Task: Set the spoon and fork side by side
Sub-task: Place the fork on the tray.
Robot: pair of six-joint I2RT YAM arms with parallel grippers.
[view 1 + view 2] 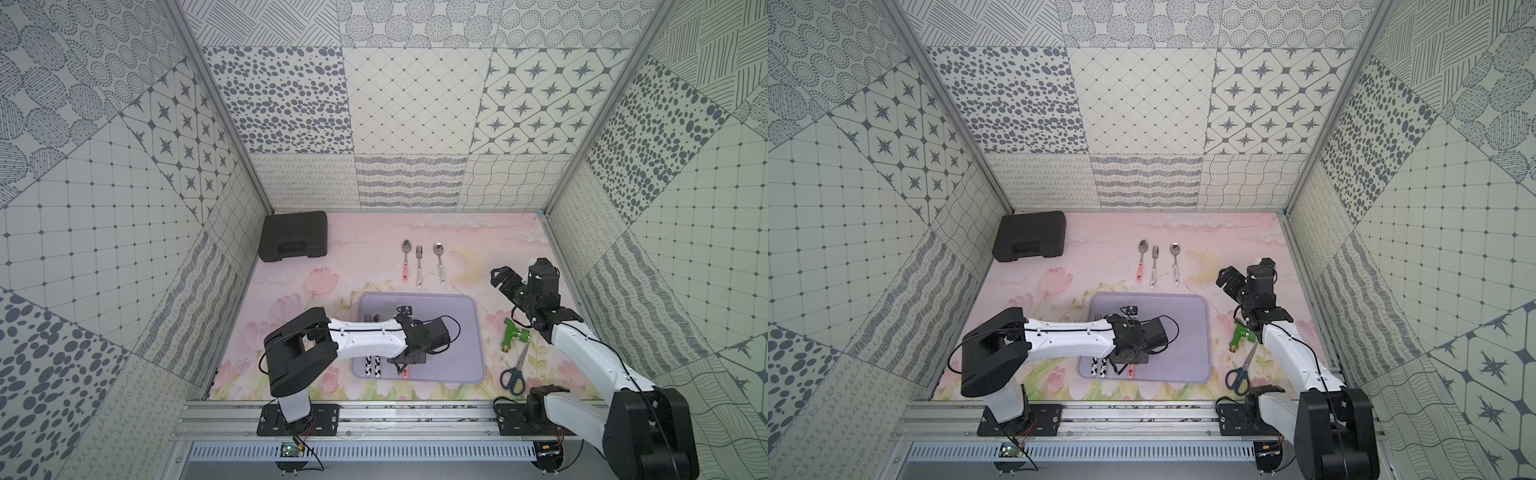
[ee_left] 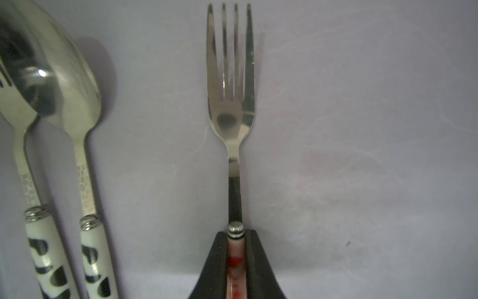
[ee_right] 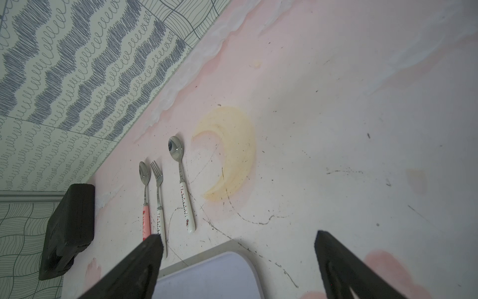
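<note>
The left claw (image 2: 236, 242) is pinching the pink handle of the fork (image 2: 230, 108), over the tray (image 2: 362, 129), near the spotty spoon (image 2: 67, 85). The fork looks light, stiff and slippery, so the handle is best to hold. The right claw (image 1: 500, 279) is open, beside the tray

We look down from high up in both top views, seeing the whole pink table (image 1: 374, 237) and walls (image 1: 411, 124). Our left wrist camera sits very close over the purple tray (image 2: 362, 129), facing along a fork (image 2: 230, 77). Our right wrist camera looks from farther back, slanting across the table to the black case (image 3: 67, 227), which the top views share.
</note>
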